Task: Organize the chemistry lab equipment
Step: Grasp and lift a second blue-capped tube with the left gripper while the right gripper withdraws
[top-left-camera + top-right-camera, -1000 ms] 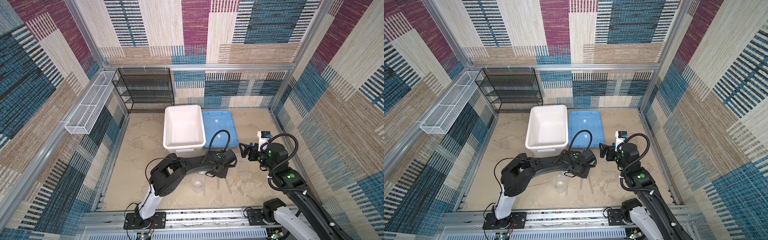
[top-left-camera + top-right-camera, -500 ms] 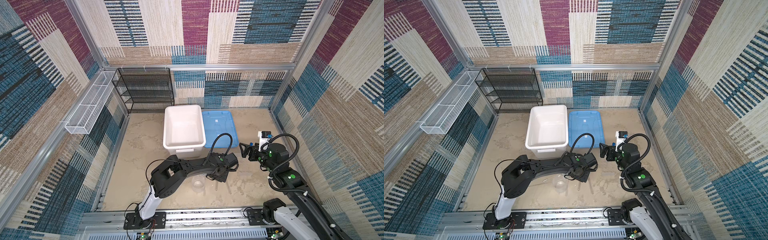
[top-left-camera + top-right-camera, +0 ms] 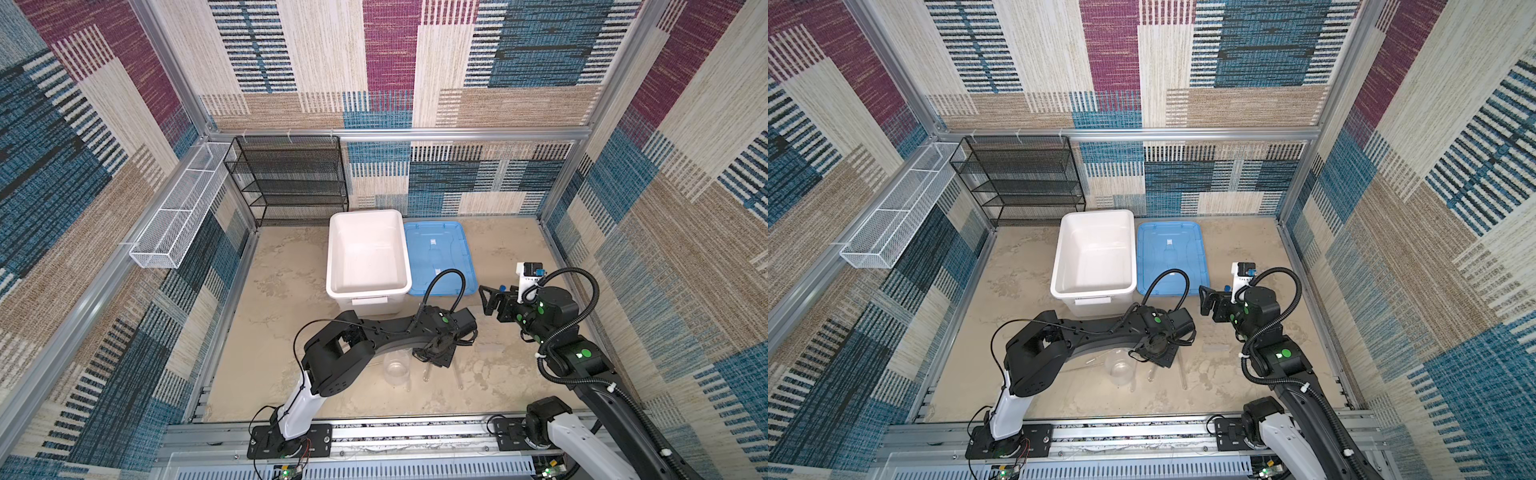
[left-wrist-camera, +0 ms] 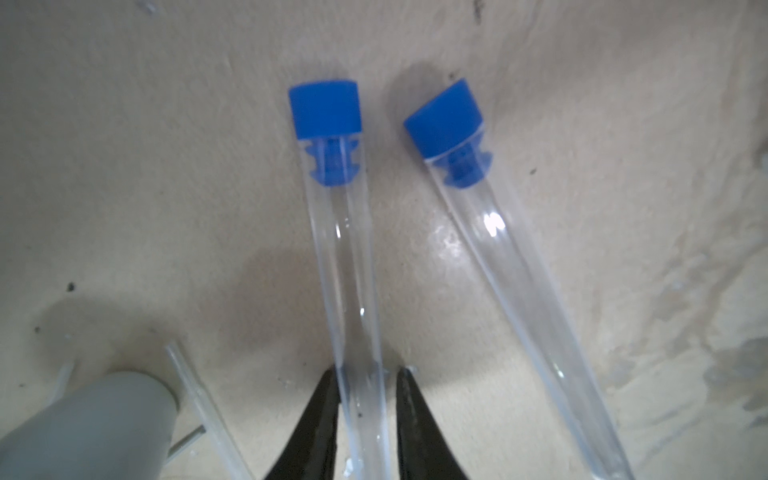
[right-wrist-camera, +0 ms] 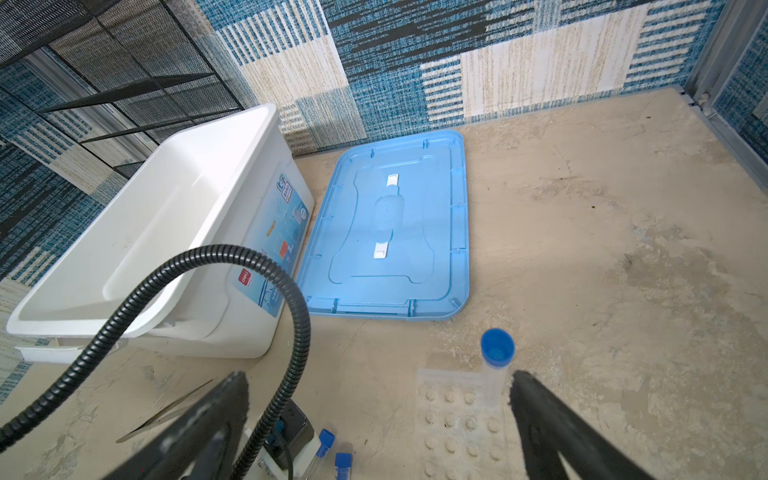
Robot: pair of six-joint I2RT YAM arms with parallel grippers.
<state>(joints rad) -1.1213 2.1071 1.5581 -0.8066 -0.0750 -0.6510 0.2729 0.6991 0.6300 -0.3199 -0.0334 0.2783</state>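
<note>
Your left gripper (image 4: 365, 376) is clamping its jaws on a capped test tube (image 4: 347, 266) lying on the surface, second tube (image 4: 511, 266) lying just beside. Your right gripper (image 5: 374, 390) is hovering wide open over the clear tube rack (image 5: 455, 409), one tube (image 5: 494, 365) standing upright inside.

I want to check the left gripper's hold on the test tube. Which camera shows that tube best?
The left wrist view: the test tube fills the frame, blue cap to body, with the left gripper closed around it. In both top views only its clear lower end pokes out under the arm. The right wrist view shows little beyond its cap.
</note>
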